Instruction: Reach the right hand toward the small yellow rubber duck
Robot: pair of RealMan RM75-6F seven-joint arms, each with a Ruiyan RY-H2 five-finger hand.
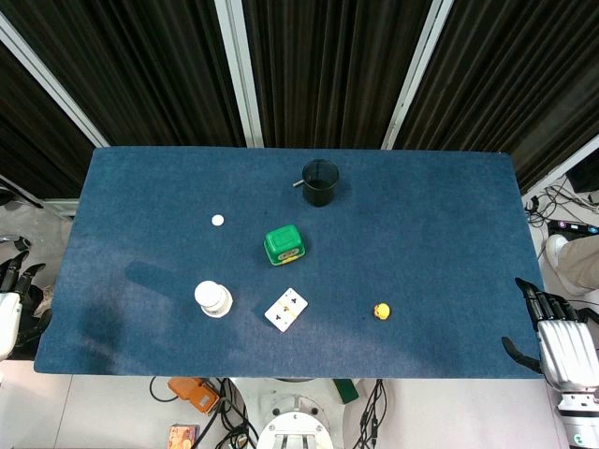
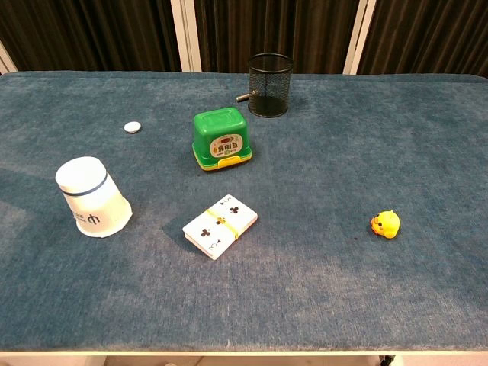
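The small yellow rubber duck sits on the blue table toward its front right. My right hand hovers just off the table's right front corner, well to the right of the duck, with its dark fingers spread and nothing in it. My left hand hangs beside the table's left edge, fingers apart and empty. Neither hand shows in the chest view.
A deck of playing cards bound with a band lies left of the duck. A green box, a white cup, a white disc and a black mesh cup stand farther off.
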